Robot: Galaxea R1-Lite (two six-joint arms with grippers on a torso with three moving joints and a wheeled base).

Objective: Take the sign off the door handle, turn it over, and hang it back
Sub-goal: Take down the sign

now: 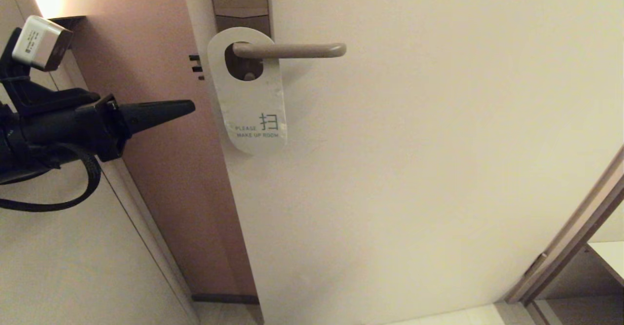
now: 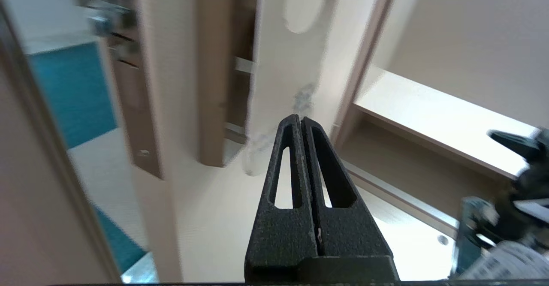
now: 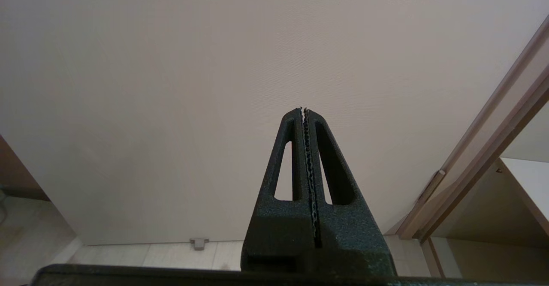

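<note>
Sign (image 1: pixel 249 93) hangs white face out on door handle (image 1: pixel 292 50); left gripper (image 1: pixel 191 106), jaws clenched empty, points beside it, apart. Right gripper (image 3: pixel 303 111) clenched, parked.

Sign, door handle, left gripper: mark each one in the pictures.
sign (image 1: pixel 251 105): head view, white face above the lettering.
door handle (image 1: pixel 292 49): head view, middle of the lever.
left gripper (image 1: pixel 192 105): head view, tip of the shut fingers.

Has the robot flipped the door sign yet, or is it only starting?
Only starting. Nothing is done: the sign hangs on the door handle, white "MAKE UP ROOM" face out. In hand: the left gripper, jaws shut, points toward it without touching. Left: take it off, flip it, rehang it. The right gripper is idle.
</note>
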